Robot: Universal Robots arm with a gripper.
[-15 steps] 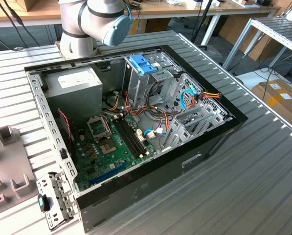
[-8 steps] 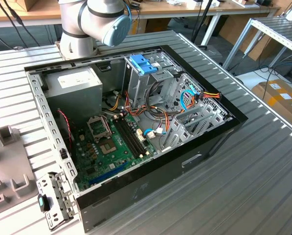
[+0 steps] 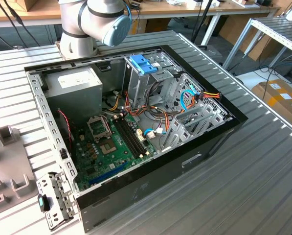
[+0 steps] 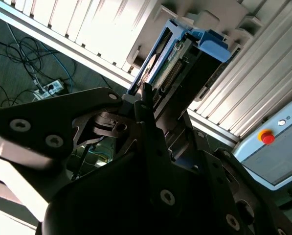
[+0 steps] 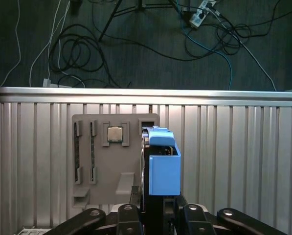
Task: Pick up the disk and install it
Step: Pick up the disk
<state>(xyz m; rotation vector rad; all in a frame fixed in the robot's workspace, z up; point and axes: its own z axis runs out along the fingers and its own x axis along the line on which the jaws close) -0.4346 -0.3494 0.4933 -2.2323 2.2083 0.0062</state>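
My gripper holds the disk (image 4: 168,61) on edge inside a light-blue plastic bracket (image 5: 164,171), well above a grey holder plate (image 5: 111,161) on the ribbed metal table. In the first wrist view its thin dark edge (image 5: 145,161) shows beside the bracket. My gripper (image 5: 160,203) is directly over it, with the black fingers (image 4: 146,105) closed against the disk's two flat sides. The disk no longer rests in the plate's slot.
An open computer case (image 3: 219,142) lies on the table with a green motherboard (image 3: 111,147), a grey power supply (image 3: 77,85) and a blue bracket (image 3: 142,62) on its drive cage. A processor chip (image 5: 115,133) sits in the holder plate. Cables lie on the floor (image 5: 136,44).
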